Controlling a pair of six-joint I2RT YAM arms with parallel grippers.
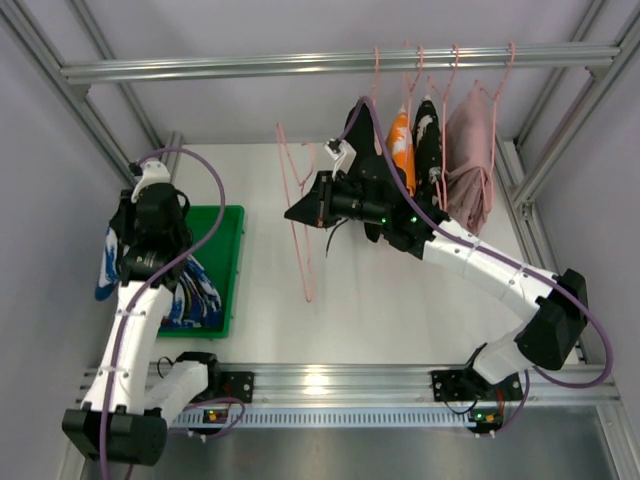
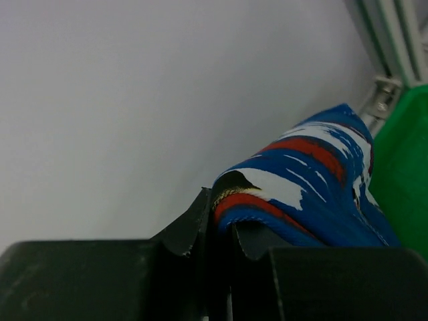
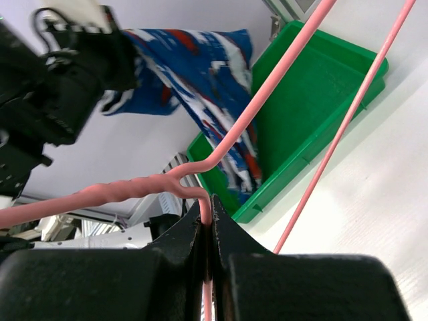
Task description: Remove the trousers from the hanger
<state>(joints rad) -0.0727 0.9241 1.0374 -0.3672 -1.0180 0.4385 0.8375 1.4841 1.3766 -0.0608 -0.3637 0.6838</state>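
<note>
Tabletop [image 1: 400, 320] in white carries a green tray [image 1: 228, 250] at its left side, under an aluminium rail [image 1: 250, 68] that crosses the back. From the rail hang pink hangers with a mauve garment [image 1: 470, 160], a black piece with white print [image 1: 428, 145], an orange-and-white piece [image 1: 400, 150] and a plain black cloth [image 1: 365, 125] partly hidden behind the right arm. The blue trousers [image 1: 195, 295], printed in white, red and dark, are off the hanger: the left gripper [image 2: 219, 221] holds them above the tray, jaws nearly together and pinching a fold, and their lower end drapes into the tray. The right gripper [image 3: 210, 214] is clamped tight on the wire of a bare pink hanger [image 3: 127, 188] over mid-table.
</note>
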